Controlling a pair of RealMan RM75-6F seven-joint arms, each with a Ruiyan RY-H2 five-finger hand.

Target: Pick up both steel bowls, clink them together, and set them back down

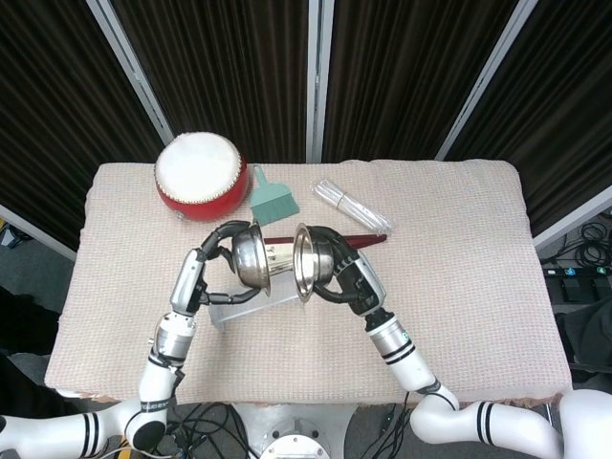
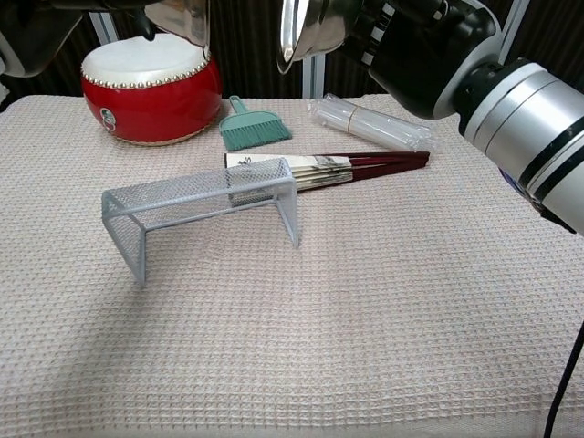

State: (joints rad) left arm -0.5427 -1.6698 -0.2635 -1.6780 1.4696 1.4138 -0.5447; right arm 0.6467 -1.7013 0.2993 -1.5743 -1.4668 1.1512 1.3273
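Two bowls: both are held up off the table, above the mesh rack, rims facing each other with a gap between them.
Table [image 1: 459, 287]: covered in a beige waffle-weave cloth, seen from above in the head view and across its surface in the chest view.
Drum [image 1: 199, 177]: red body, white skin, at the far left corner of the cloth; in the chest view it sits behind the left bowl.
Mesh rack [image 2: 203, 212]: grey wire, standing on its legs near the middle left, in front of the fan.
Folded fan [image 2: 338, 168]: dark red ribs, pale paper, lying flat between the rack and the clear packet.
Clear packet [image 2: 370, 124]: a plastic-wrapped bundle of pale sticks, lying far of the fan's handle end.
Left bowl [image 1: 251, 255]: steel, tipped on edge, opening turned toward the right bowl.
Right bowl [image 1: 311, 262]: steel, tipped on edge, its rim near the left bowl's but apart from it.
Left hand [image 1: 218, 247]: fingers wrapped over the left bowl's back and rim, gripping it in the air.
Right hand [image 1: 346, 273]: fingers curled behind the right bowl, holding it aloft; in the chest view its dark bulk fills the upper right.
Brush [image 2: 250, 130]: small, teal, lying just beside the drum on its right.
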